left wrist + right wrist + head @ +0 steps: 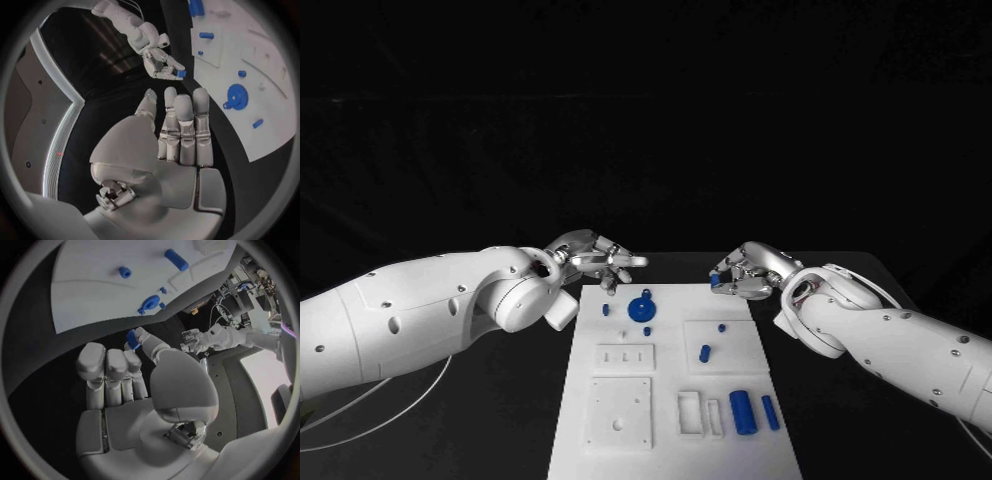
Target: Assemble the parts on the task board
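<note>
Blue plastic part (132, 338) pinched in my silver right hand (744, 277), just off the white task board's (668, 440) far right corner.
My silver left hand (594, 262) hangs empty over the board's far left corner, fingers straight and side by side, near a blue gear (643, 307).

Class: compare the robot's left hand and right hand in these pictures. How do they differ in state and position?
The right hand pinches a small blue part in its fingertips; the left hand holds nothing, its fingers extended. The left hand hovers at the task board's far left corner, the right hand off its far right corner. Both are silver, on white arms.
</note>
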